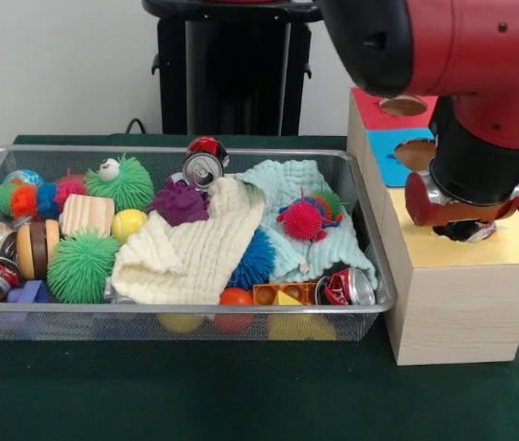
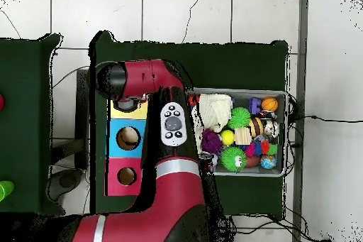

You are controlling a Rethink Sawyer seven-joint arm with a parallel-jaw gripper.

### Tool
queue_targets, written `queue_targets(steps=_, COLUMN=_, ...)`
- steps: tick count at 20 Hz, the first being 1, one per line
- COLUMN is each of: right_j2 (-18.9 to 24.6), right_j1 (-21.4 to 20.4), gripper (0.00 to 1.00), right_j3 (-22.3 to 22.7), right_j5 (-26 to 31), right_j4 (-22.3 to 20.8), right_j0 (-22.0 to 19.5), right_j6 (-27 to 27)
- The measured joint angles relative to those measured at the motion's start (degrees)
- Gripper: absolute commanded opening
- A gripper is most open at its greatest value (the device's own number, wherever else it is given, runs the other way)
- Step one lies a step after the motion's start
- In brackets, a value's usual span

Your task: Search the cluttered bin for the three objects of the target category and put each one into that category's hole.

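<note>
The wire mesh bin [image 1: 176,149] stands on the green table, full of toys, cans and two cloths; it also shows in the overhead view [image 2: 283,133]. No spotted white wad shows in it in either view. The yellow-topped wooden box [image 1: 507,246] stands right of the bin. My gripper [image 1: 466,230] is lowered straight onto the box's hole, which the wrist covers almost wholly. The gripper holds a red-and-silver crushed can. In the overhead view the arm covers the gripper, and only a strip of the yellow top [image 2: 138,110] shows.
Behind the yellow box are the blue-topped cut-out [image 1: 415,152] and the red-topped cut-out [image 1: 403,106]. A cream cloth [image 1: 190,253] and a mint cloth [image 1: 287,184] cover the bin's middle. Spiky balls [image 1: 83,266] and crushed cans [image 1: 346,287] lie around them.
</note>
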Motion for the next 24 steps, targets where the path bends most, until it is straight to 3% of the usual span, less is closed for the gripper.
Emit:
queue_targets(steps=4, right_j2=2.13, right_j1=-2.6, gripper=1.0, right_j3=5.37, right_j5=-4.99, right_j4=0.98, right_j0=-2.16, right_j6=0.0)
queue_targets(steps=9, right_j2=3.54, right_j1=-4.44, gripper=1.0, right_j3=7.82, right_j5=-5.79, right_j4=0.95, right_j0=-3.35, right_j6=0.0)
queue_targets(steps=24, right_j2=4.22, right_j1=-4.63, gripper=1.0, right_j3=5.61, right_j5=0.23, right_j4=0.94, right_j0=-3.66, right_j6=0.0)
